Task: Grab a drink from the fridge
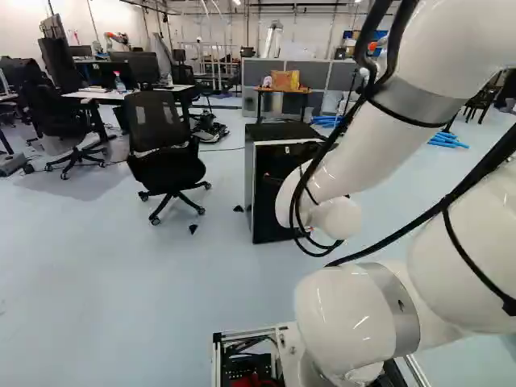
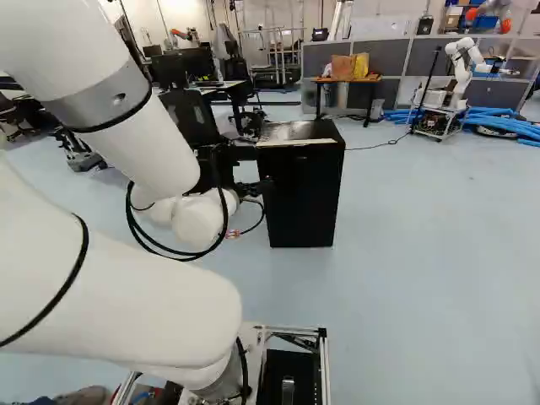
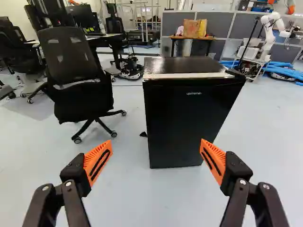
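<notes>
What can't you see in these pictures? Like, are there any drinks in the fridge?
- Drinks: can't tell; the fridge's shut door hides its inside in the wrist view.
- Fridge front, left base view: partly behind my arm.
- My arm: cut off by the top edge in both base views.
- Yellow thing on the far table, wrist view: too small to name.

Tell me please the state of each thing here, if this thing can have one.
Small black box-shaped fridge: upright, door shut.
Black two-finger gripper: open, holding nothing.
Black mesh office chair: upright, nobody sitting in it.
Long blue tubes: lying on the pale floor.
Another white robot arm, far back: raised, bent.
</notes>
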Robot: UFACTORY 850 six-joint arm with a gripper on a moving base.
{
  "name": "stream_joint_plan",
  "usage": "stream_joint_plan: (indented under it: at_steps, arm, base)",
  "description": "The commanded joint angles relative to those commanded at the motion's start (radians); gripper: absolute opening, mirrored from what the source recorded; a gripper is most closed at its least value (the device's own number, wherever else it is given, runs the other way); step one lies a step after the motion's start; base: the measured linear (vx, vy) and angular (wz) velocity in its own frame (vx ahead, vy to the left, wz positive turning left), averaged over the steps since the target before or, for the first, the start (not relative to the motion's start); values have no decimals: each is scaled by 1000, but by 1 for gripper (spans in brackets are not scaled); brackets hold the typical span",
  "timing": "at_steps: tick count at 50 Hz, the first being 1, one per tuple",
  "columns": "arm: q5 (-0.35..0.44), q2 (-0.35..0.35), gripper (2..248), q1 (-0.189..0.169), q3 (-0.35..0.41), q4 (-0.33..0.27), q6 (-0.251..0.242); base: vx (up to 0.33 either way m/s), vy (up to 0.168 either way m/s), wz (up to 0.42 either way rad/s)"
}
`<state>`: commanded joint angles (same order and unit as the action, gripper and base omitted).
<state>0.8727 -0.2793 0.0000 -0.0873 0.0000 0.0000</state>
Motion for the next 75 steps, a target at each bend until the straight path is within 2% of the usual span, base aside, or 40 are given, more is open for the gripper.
stream_joint_plan:
  at_steps: [31, 56, 75]
  arm:
    - [0, 0, 247, 0, 0, 0, 0]
    - [0, 0, 247, 0, 0, 0, 0]
    - [0, 0, 247, 0, 0, 0, 0]
  base:
    - [136, 64, -24]
    - [127, 3, -6]
    - [10, 0, -1]
